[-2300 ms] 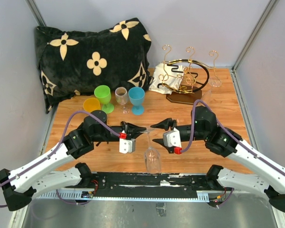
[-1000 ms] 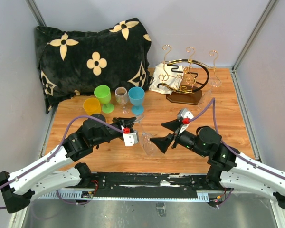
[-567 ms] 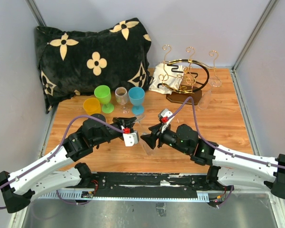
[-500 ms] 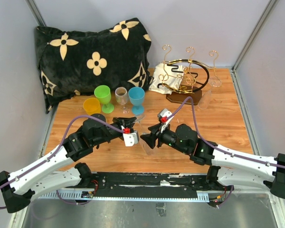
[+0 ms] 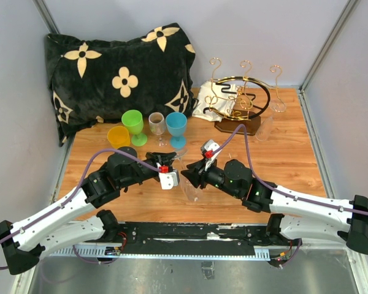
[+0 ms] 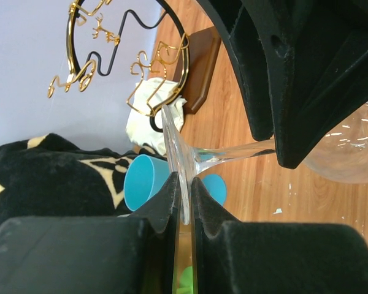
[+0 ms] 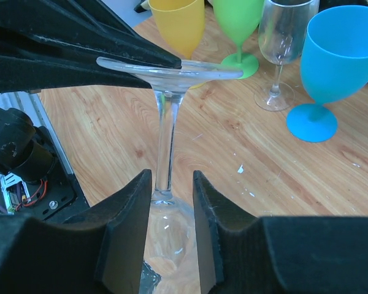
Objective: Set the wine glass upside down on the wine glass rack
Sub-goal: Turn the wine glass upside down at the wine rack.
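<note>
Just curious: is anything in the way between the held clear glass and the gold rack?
Nothing stands on the wood between the wine glass and the wine glass rack; a white cloth lies against the rack's left side.

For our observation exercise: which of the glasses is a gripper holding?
The clear wine glass between the arms: the left gripper pinches its foot. The yellow glass, green glass, blue glass and small clear glass stand untouched near the pillow.

Floral pillow (image 5: 119, 73), blue goblet (image 5: 176, 125) — white cloth (image 5: 206, 105)

Left gripper (image 5: 176, 162) and right gripper (image 5: 190, 174) meet at the bowl-down wine glass (image 5: 189, 188).
</note>
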Motion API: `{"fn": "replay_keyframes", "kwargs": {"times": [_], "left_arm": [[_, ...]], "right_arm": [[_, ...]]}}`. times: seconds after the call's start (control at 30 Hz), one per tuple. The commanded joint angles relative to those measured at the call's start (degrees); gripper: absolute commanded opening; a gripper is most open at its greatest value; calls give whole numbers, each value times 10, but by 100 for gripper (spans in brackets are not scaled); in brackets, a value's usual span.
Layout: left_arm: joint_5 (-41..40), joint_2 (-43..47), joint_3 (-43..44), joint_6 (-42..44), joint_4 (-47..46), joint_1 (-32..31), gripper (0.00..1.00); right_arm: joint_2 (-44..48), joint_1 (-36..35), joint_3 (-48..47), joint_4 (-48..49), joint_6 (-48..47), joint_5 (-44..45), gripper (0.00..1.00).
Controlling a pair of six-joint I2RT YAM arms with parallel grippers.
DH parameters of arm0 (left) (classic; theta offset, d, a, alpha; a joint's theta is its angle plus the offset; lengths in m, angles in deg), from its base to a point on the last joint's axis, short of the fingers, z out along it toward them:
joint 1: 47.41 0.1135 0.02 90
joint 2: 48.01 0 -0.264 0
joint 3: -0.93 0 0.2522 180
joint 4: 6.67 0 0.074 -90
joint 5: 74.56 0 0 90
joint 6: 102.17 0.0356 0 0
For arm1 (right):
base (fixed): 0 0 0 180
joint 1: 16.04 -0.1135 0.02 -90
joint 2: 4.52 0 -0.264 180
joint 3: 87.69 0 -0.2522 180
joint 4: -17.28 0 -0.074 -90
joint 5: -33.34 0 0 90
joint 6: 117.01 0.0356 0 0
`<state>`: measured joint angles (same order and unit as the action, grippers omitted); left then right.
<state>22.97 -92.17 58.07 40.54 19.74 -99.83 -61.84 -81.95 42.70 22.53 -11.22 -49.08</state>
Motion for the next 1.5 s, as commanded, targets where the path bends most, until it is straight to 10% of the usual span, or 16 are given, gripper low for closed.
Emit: {"fn": "replay_keyframes", "kwargs": {"times": [0.0,0.2,0.5,0.97,1.13,1.47], "left_arm": [[8,5,12,-2,-33,-5,1],[9,9,10,-3,-34,-5,0],[5,20,11,-12,-22,-5,1],[14,46,1,-55,-21,-5,52],[21,64,3,-88,-20,-5,96],[-106,84,-22,-312,-91,-5,100]], "right_arm": [[-6,-9,-14,8,-14,14,33],[-22,-9,-18,15,-21,17,33],[-25,-9,-17,22,-41,18,1],[3,-9,4,48,-63,57,1],[50,-9,64,84,-64,101,1],[190,-5,164,124,-198,164,1]]}}
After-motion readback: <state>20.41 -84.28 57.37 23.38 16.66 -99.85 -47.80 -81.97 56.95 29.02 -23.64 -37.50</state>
